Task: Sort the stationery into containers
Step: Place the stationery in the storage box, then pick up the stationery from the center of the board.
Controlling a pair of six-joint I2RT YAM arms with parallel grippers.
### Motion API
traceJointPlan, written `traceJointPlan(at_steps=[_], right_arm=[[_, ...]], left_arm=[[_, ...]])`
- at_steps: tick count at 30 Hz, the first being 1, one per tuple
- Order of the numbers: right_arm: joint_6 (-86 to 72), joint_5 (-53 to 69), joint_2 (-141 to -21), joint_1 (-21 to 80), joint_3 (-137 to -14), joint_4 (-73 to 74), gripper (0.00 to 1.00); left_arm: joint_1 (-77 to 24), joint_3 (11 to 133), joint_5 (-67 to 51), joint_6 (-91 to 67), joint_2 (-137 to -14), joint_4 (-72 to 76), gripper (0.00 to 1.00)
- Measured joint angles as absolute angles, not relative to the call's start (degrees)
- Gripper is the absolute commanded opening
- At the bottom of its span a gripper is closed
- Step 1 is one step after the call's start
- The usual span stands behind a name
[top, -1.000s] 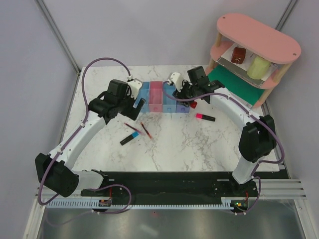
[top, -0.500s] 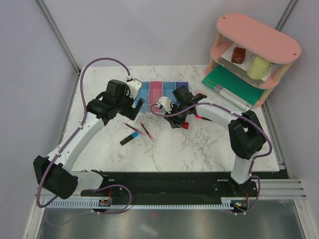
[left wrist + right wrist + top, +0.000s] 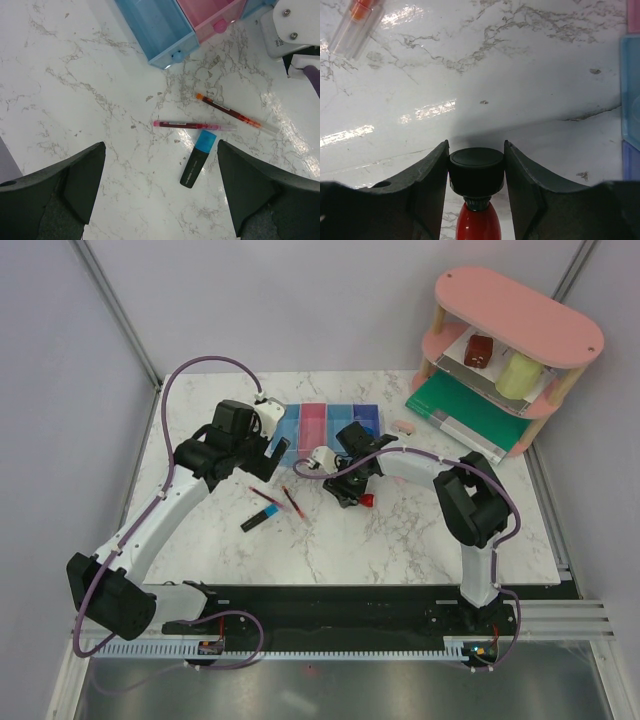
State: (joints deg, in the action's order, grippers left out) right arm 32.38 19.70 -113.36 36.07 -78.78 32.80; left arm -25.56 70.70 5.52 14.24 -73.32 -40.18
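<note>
The right pincer (image 3: 476, 150) was opening around a little red-and-black thing (image 3: 476, 172) just above the desk (image 3: 400, 530), setting it down, while the left pincer (image 3: 160, 152) hung wide apart over two red pens (image 3: 192, 124) and a blue-tipped marker (image 3: 197, 159), ready to grab one.

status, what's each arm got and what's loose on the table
Left gripper jaws open, empty, over red pens and blue-ended marker. Right gripper jaws opening around red-and-black item, short of the bins. Pinkish eraser loose right of bins.
</note>
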Motion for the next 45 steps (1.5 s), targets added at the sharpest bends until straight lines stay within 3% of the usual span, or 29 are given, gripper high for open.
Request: traceJointPlan(at_steps=[4, 15, 22, 31, 37, 45], right_arm=[[32.42, 19.62, -113.8, 36.42, -78.81, 32.77, 0.68], [32.08, 18.87, -113.36, 37.43, -78.7, 32.67, 0.71], [31.31, 17.19, -104.55, 37.71, -78.67, 35.24, 0.77], [34.15, 14.31, -87.94, 37.3, -66.7, 37.23, 0.73], [35.4, 12.01, -87.05, 36.42, -55.37, 36.38, 0.71], [36.23, 9.8, -88.66, 35.97, -54.94, 30.28, 0.7]], left_arm=[[-25.56, 70.7, 5.52, 14.26, -73.23, -40.18, 1.0], [-25.56, 70.7, 5.52, 14.31, -72.58, -40.21, 1.0], [-25.56, 70.7, 5.45, 14.33, -71.77, -40.21, 1.0], [-25.61, 70.7, 1.93, 14.98, -71.57, -40.47, 1.0], [-27.42, 70.7, -1.32, 15.11, -73.34, -40.56, 1.0], [-30.37, 73.43, -3.18, 15.38, -81.82, -40.58, 1.0]])
